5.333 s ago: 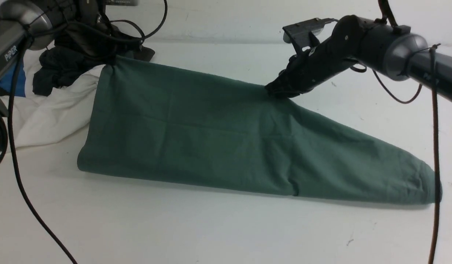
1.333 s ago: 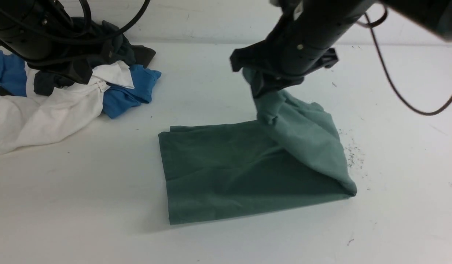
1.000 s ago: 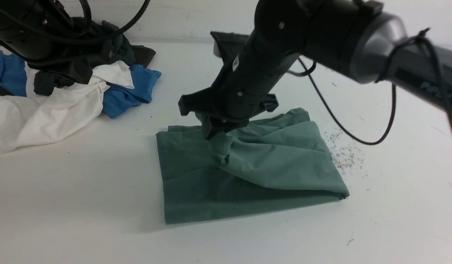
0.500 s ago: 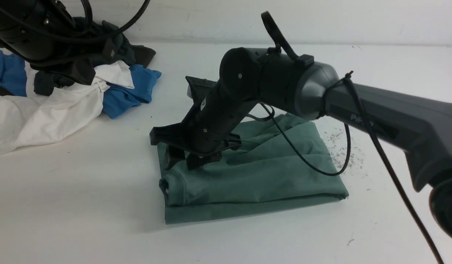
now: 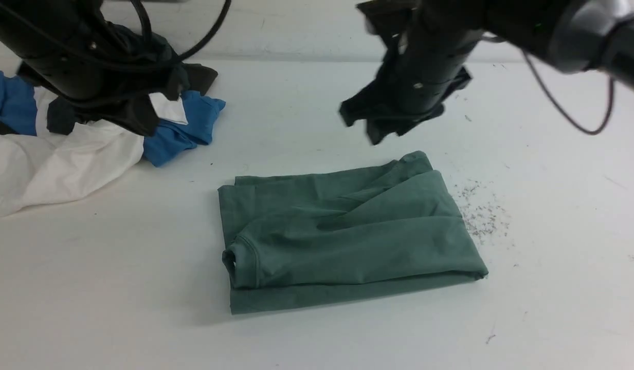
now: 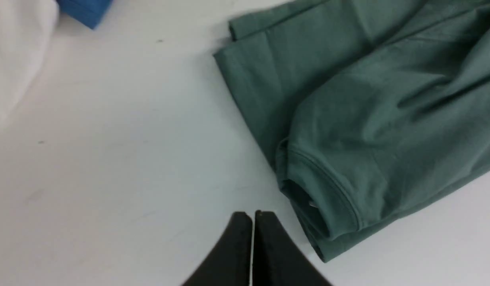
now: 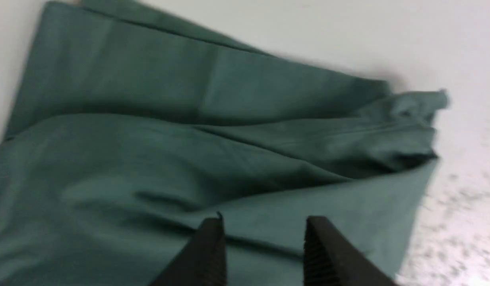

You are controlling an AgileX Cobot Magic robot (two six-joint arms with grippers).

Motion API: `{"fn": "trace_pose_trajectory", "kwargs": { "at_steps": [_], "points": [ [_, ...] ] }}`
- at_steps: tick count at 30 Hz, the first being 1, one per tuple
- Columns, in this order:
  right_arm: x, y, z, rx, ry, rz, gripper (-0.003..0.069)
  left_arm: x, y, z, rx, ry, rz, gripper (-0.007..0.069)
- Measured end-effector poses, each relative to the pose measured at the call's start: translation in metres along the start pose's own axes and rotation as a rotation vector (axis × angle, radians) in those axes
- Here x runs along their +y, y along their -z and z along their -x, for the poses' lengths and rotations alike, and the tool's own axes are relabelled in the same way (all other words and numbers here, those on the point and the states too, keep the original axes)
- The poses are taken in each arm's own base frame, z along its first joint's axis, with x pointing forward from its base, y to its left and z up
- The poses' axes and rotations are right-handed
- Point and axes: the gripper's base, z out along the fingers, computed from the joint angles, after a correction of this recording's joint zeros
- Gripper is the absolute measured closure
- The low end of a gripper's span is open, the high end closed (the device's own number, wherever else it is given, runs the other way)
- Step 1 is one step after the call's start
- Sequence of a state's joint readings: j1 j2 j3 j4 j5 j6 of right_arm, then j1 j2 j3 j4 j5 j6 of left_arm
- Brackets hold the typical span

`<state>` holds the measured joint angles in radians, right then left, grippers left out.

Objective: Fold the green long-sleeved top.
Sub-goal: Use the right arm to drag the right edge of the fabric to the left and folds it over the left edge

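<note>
The green long-sleeved top (image 5: 347, 231) lies folded in a thick rectangle in the middle of the table, its crew neck at the near left corner. It also shows in the left wrist view (image 6: 368, 119) and the right wrist view (image 7: 189, 151). My right gripper (image 5: 383, 123) is open and empty, raised above the top's far edge; its jaws stand apart in the right wrist view (image 7: 264, 222). My left gripper (image 6: 252, 216) is shut and empty, over bare table beside the neck corner. In the front view the left arm (image 5: 85, 56) hangs over the pile at the far left.
A pile of blue (image 5: 183, 128), white (image 5: 54, 164) and dark grey garments lies at the far left of the white table (image 5: 116, 308). Dark lint specks (image 5: 481, 210) are scattered just right of the folded top. Cables hang from both arms.
My right gripper let go of the cloth it had carried leftward over the top, then rose and drew back to the right. The top now lies folded in half.
</note>
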<state>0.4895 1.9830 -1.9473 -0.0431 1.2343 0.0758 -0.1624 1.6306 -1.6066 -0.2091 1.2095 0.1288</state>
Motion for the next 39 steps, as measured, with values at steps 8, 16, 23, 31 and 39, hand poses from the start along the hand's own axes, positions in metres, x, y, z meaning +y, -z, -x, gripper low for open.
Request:
{"fn": "trace_pose_trajectory", "kwargs": {
  "at_steps": [8, 16, 23, 31, 39],
  "points": [
    [-0.057, -0.014, -0.035, 0.137, -0.137, 0.047, 0.0671, -0.017, -0.098, 0.021, 0.034, -0.162, -0.238, 0.0592],
    [-0.061, -0.023, -0.045, 0.178, -0.135, 0.06, 0.0673, -0.06, -0.17, 0.032, 0.003, -0.293, -0.278, 0.0382],
    [-0.06, -0.022, -0.045, 0.175, -0.139, 0.073, 0.0673, -0.082, -0.212, 0.026, 0.018, -0.403, -0.273, 0.0206],
    [-0.055, -0.022, -0.044, 0.17, -0.155, 0.128, 0.0673, -0.089, -0.227, 0.022, 0.023, -0.457, -0.254, 0.021],
    [-0.051, -0.021, -0.043, 0.163, -0.15, 0.183, 0.0673, -0.087, -0.237, 0.022, 0.02, -0.458, -0.224, 0.04]
  ]
}}
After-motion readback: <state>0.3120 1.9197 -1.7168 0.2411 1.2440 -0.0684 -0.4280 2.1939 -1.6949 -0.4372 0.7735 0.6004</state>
